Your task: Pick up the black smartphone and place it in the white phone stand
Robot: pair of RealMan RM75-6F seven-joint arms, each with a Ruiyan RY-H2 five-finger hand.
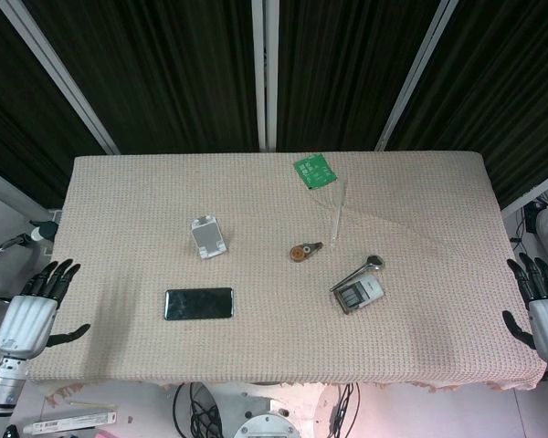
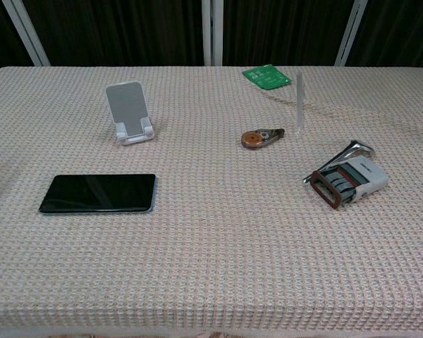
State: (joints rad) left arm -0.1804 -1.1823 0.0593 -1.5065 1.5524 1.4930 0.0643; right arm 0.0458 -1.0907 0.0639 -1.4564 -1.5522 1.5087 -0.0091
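— Phone (image 1: pixel 198 304) first: where does it lie?
— Flat and face up on the woven tablecloth (image 1: pixel 256 210), toward the near left part of the table, long side running left to right. Nothing touches it.
— And the stand (image 1: pixel 208 237)?
— White, upright, a little farther back than the phone and well apart from it. Its cradle holds nothing.
— Left hand (image 1: pixel 38 308)?
— At the table's left edge, level with the phone but off the cloth, fingers spread wide, holding nothing. Only the head view shows it.
— Right hand (image 1: pixel 542 306)?
— Mirrored at the right edge, fingers apart as well, nothing in it.
— What else sits on the cloth?
— A small round brown tape dispenser (image 2: pixel 261 138) near the middle, a clear slim tube (image 2: pixel 299 102) lying behind it, a green card (image 2: pixel 266 76) by the far edge, and a white stamp-like tool with a separate metal tool beside it on the right.
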